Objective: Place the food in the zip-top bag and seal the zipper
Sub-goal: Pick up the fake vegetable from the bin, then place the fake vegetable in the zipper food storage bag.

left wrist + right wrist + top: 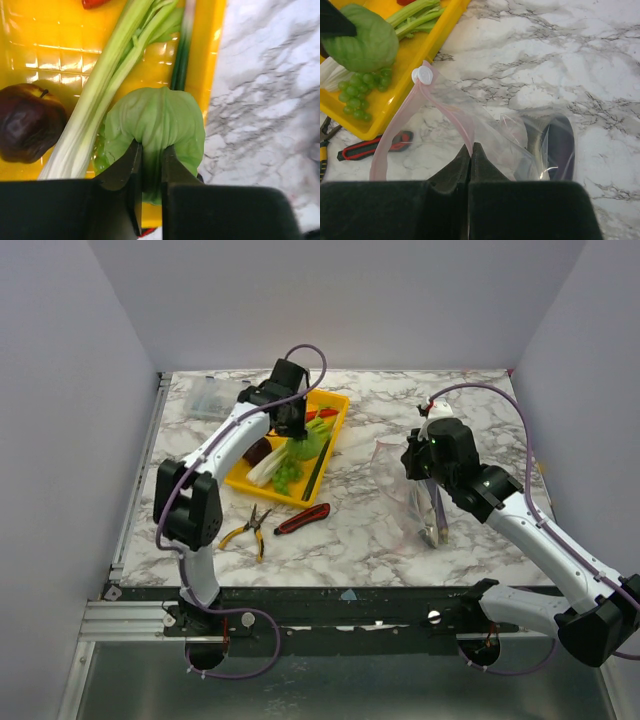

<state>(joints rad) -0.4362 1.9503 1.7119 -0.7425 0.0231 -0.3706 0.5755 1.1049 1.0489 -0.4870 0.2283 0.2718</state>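
My left gripper [151, 147] is shut on the green cabbage [155, 120], pinching a fold of it over the yellow tray [65, 55]. A white-green celery stalk [95, 100] and a dark red round fruit [27, 122] lie beside it. From above, the cabbage [312, 446] is at the tray's near-right part. My right gripper [471, 146] is shut on the pink zipper [395, 135] of the clear zip-top bag [510, 135], holding its mouth up. Inside the bag lie a purple eggplant [562, 147] and a grey fish [537, 145]. Green grapes [362, 90] sit in the tray.
A white slider [422, 75] sits on the zipper's far end. The red-black utility knife [303, 519] and the yellow-handled pliers [250, 527] lie on the marble in front of the tray. A clear hard box [208, 397] stands at the back left.
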